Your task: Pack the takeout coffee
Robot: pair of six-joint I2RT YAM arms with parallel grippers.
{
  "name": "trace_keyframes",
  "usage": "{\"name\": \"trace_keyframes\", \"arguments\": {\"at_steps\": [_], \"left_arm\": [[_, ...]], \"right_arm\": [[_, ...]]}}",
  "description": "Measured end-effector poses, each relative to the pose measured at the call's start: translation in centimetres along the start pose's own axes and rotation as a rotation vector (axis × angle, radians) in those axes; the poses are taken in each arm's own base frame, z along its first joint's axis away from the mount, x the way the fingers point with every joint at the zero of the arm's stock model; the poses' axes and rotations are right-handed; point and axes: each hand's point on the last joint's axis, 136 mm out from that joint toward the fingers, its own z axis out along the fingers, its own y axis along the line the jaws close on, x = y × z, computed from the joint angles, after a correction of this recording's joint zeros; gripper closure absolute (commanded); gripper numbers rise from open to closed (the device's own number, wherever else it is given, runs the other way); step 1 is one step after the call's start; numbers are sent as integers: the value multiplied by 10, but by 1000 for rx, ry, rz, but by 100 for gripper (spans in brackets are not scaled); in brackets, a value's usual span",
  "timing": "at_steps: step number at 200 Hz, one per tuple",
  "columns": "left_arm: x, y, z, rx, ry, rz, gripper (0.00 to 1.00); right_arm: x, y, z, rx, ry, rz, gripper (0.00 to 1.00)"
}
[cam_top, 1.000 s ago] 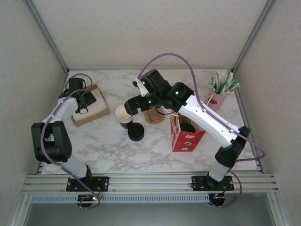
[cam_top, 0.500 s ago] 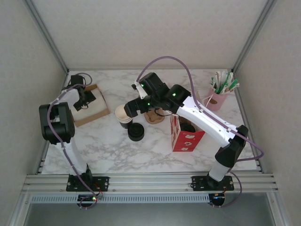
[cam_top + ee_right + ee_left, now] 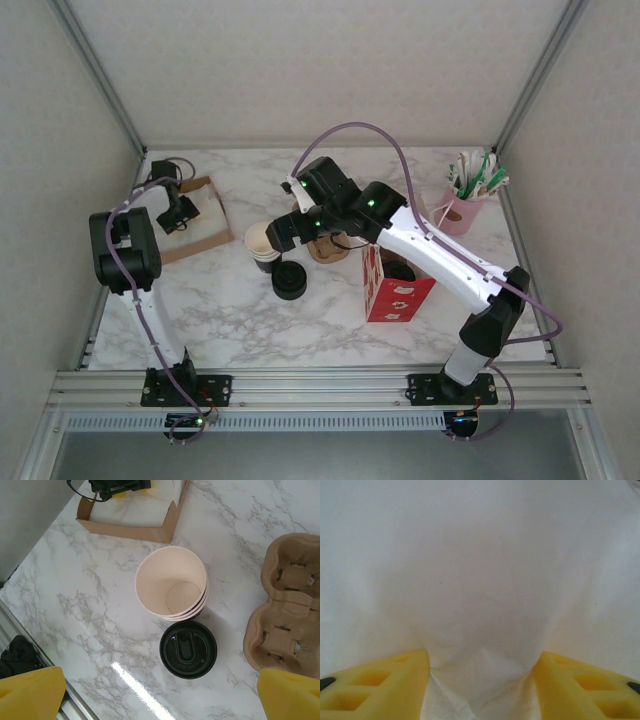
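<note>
A round black lid (image 3: pixel 188 649) sits on the marble beside a stack of lidless cups (image 3: pixel 172 582); seen from above its sides are hidden, so I cannot tell whether this is the takeout coffee. My right gripper (image 3: pixel 161 680) hovers open above the lid and the stack (image 3: pixel 260 243), near the table's middle (image 3: pixel 275 232). My left gripper (image 3: pixel 481 655) presses into white napkins (image 3: pixel 480 580) in the cardboard tray (image 3: pixel 195 245) at the back left. Its yellow fingers (image 3: pixel 395 680) stand apart, and the paper bunches up between them.
A pulp cup carrier (image 3: pixel 290 605) lies right of the cups. A red paper bag (image 3: pixel 398 295) stands under the right arm, something dark in its mouth. A pink holder (image 3: pixel 463 210) of cutlery stands back right. Walls close three sides.
The left arm's elbow has shifted a little away from the left wall. Its jaws have narrowed on the napkins. The right gripper has barely shifted above the cups.
</note>
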Motion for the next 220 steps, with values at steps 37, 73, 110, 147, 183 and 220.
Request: {"name": "trace_keyframes", "arguments": {"at_steps": [37,73,110,147,183,220], "left_arm": [[-1,0,0,0,-2,-1,53],[-1,0,-1,1,-3,0,59],[-2,0,-2,2,-5,-1,64],[-1,0,-3,1,-1,0,68],[-1,0,-7,1,-1,0,69],[-1,1,-13,0,0,1,77]], "right_arm": [[0,0,-1,-1,-2,0,1],[0,0,-1,-1,-2,0,1],[0,0,-1,-1,-2,0,1],[0,0,-1,-2,-2,0,1],[0,1,-1,-4,-1,0,1],[0,1,-1,-4,-1,0,1]]}}
